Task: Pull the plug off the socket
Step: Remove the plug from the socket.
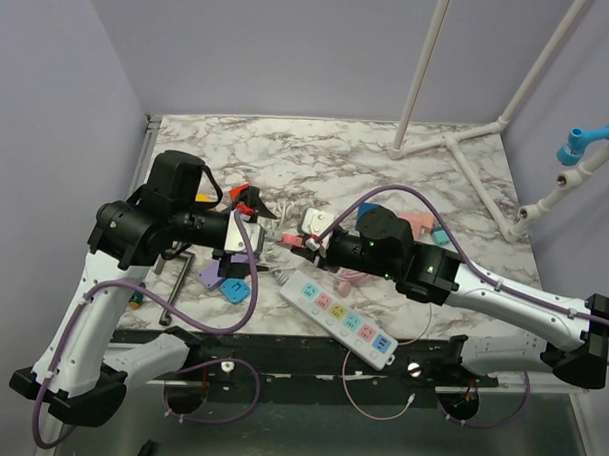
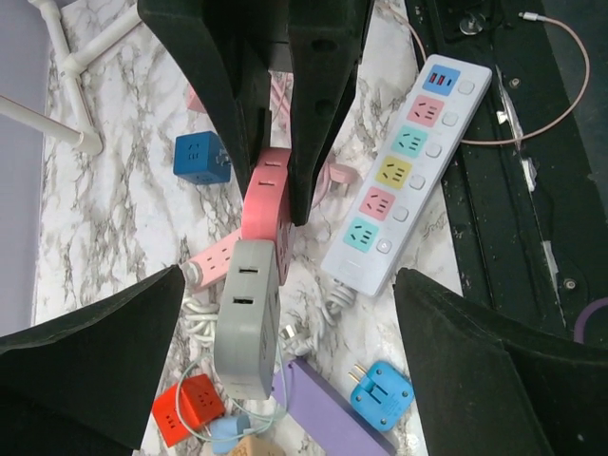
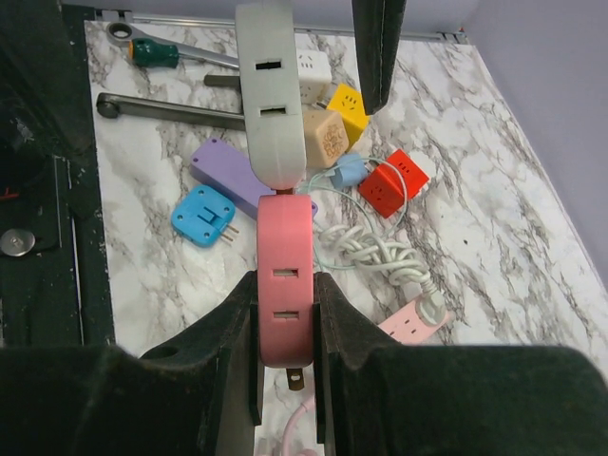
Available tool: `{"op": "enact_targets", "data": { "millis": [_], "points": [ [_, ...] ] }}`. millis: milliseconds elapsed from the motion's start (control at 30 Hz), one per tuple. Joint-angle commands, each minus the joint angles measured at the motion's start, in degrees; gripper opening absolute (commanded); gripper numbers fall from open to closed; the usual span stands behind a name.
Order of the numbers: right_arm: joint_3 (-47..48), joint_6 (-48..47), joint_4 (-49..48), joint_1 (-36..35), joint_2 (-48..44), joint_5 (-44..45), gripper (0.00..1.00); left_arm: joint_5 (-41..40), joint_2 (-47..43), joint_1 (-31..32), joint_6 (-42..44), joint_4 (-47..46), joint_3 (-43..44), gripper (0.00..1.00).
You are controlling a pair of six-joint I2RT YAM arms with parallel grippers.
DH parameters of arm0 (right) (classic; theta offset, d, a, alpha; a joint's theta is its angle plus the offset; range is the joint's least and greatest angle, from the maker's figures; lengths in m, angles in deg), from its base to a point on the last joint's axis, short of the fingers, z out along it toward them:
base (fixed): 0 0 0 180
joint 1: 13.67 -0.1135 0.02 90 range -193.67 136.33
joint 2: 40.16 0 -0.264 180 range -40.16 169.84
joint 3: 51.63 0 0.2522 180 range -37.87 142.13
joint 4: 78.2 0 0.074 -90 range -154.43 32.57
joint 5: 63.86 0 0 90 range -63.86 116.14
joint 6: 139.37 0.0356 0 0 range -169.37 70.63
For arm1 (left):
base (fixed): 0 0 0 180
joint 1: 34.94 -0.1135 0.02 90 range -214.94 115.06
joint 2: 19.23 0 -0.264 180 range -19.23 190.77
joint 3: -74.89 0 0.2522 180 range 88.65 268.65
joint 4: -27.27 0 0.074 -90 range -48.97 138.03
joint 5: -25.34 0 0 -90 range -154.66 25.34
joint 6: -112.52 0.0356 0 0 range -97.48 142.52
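Note:
A grey plug block [image 3: 271, 95] sits end to end in a pink socket block [image 3: 285, 275], and the pair is held above the table. My right gripper [image 3: 285, 281] is shut on the pink socket block, with a metal prong showing below its fingers. In the left wrist view the grey plug [image 2: 247, 318] hangs free off the pink socket [image 2: 268, 199]. My left gripper [image 2: 288, 275] stands wide open on either side of the plug, touching neither block. In the top view the two grippers meet nose to nose over the table's middle, left gripper [image 1: 252, 238] and right gripper [image 1: 309, 244].
A white power strip [image 2: 408, 161] with coloured sockets lies near the front edge. Under the blocks are a blue plug [image 2: 382, 394], a purple strip [image 2: 328, 408], a red cube [image 2: 185, 408], a blue cube [image 2: 201, 157] and a pink strip [image 2: 214, 258]. A wrench [image 3: 161, 109] lies at the left.

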Motion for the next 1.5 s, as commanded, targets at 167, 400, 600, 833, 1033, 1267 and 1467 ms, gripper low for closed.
{"op": "enact_targets", "data": {
  "millis": [167,400,600,833,1033,1267,1467],
  "points": [
    [1.0,-0.8,1.7,-1.9,-1.4,2.2,0.01,-1.7,3.5,-0.6,3.2,-1.3,3.3,0.75],
    [1.3,-1.5,1.1,-2.5,-1.4,3.4,0.01,-0.3,10.0,-0.6,7.2,10.2,11.0,0.38],
    [0.7,-3.0,0.3,-2.6,-2.6,7.3,0.01,-0.2,11.2,-0.6,8.6,14.7,12.3,0.39],
    [1.3,-3.0,-0.2,-2.6,-2.3,8.1,0.01,-1.5,10.5,-0.6,6.8,11.5,10.6,0.52],
    [1.5,-2.7,-1.2,-2.8,-2.0,8.1,0.01,-2.0,10.0,-0.6,2.3,5.1,8.9,0.34],
    [1.6,-2.9,-3.2,-2.7,-2.2,7.9,0.01,-3.9,10.5,-0.5,3.8,5.9,6.9,0.26],
    [-0.7,-3.2,-3.1,-2.7,-2.4,9.5,0.01,-8.0,9.1,-0.5,5.4,4.2,6.3,0.00]
  ]
}}
